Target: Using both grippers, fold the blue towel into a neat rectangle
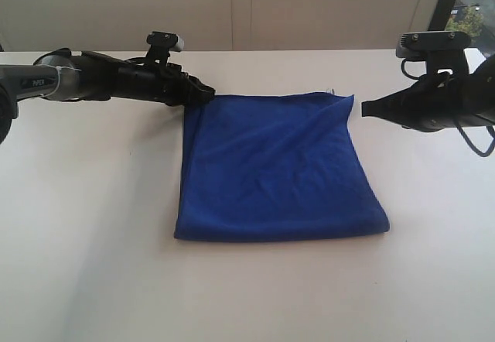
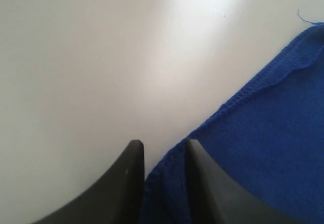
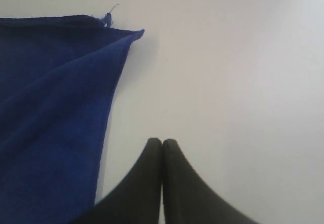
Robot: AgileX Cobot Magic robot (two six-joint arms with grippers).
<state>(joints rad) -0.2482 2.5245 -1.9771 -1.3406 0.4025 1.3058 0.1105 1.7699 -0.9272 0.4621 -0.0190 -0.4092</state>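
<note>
Presently left claw (image 1: 207,93), parted, straddles a blue towel (image 1: 278,172) corner (nearer arm); right claw (image 1: 365,110) clenched, empty, beside neighbouring corner.

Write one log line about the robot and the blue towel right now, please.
cloth: blue towel folded, flat on table | left gripper: open, straddling towel edge | right gripper: shut, off the towel

The left tool (image 1: 206,94) hides the blue towel's (image 1: 278,172) corner toward the desk's (image 1: 93,241) far edge; the picture crops the right arm (image 1: 464,100).
</note>
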